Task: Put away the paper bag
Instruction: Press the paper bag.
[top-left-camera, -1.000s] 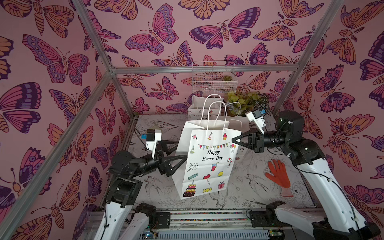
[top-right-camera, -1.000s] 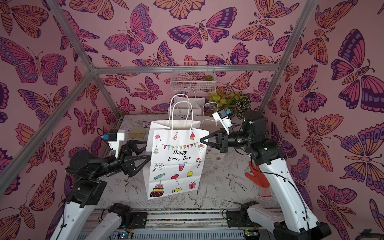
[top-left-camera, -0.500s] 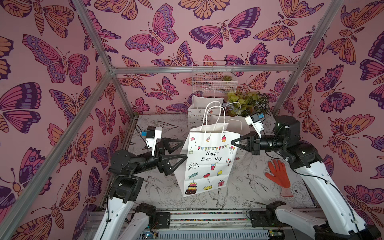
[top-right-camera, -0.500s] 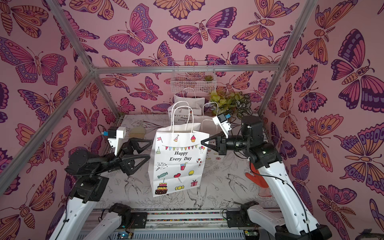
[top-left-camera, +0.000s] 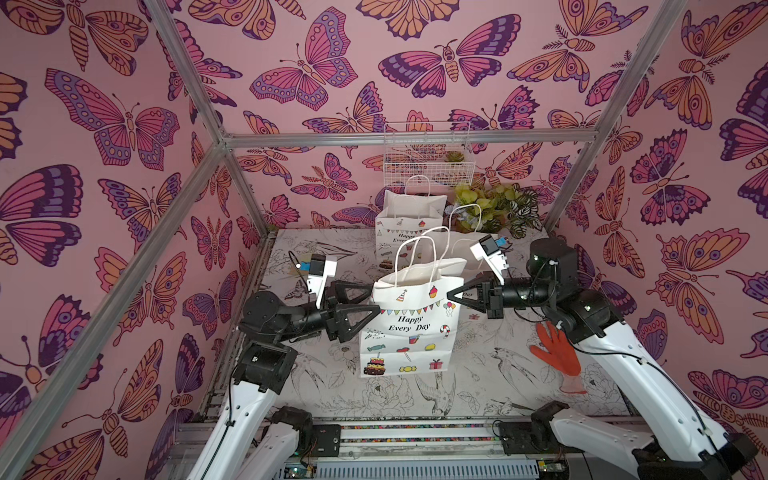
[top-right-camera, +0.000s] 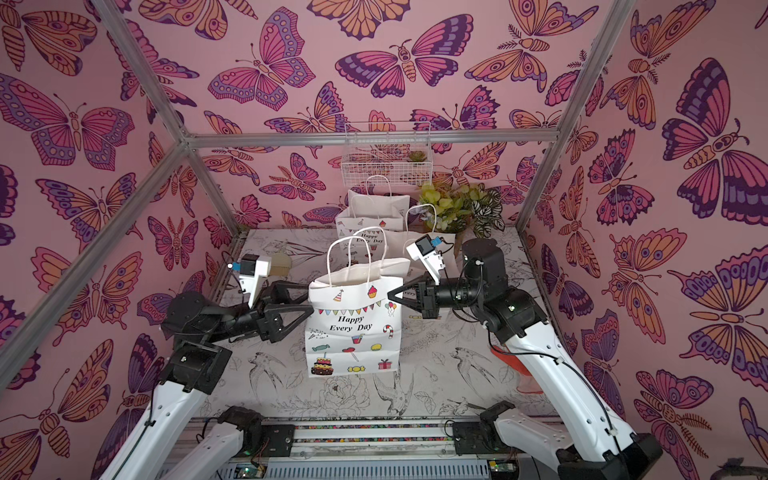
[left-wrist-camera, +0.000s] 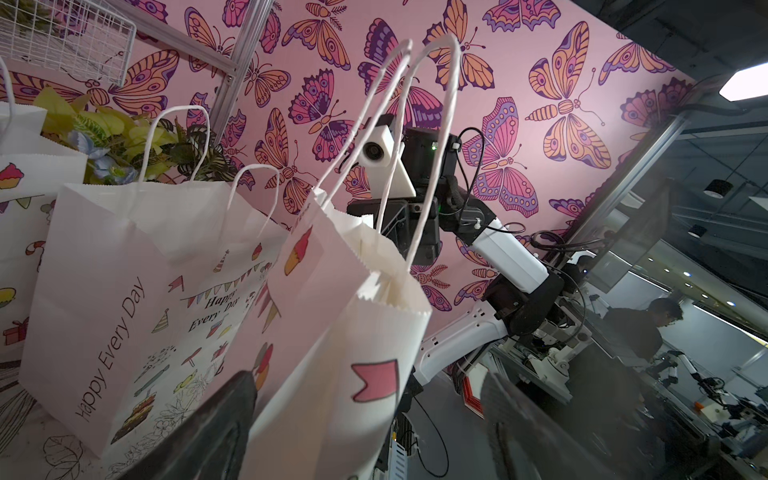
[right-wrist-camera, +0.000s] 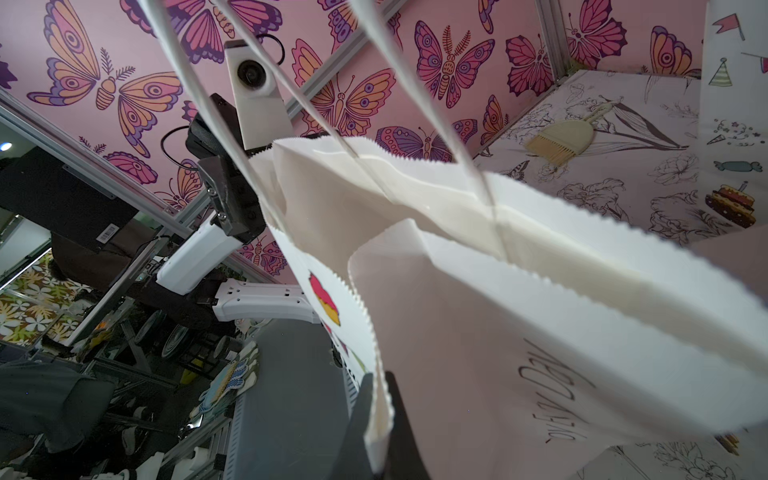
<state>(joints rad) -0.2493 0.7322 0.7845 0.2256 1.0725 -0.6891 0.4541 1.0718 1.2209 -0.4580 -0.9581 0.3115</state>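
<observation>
Lowered since earlier: paper bag (top-left-camera: 409, 328), pinched at one rim by shut right gripper (top-left-camera: 451, 294); left gripper (top-left-camera: 376, 297) spread wide astride opposite edge, nothing held. Carry in hand; left closure judged due next.

Matt paper bag (top-left-camera: 409, 332), metal wire basket (top-left-camera: 428, 176)

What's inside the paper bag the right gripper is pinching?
In the right wrist view, the open paper bag shows only bare white inner walls. Its bottom is hidden by its own folded sides, so contents there cannot be ruled out.
</observation>
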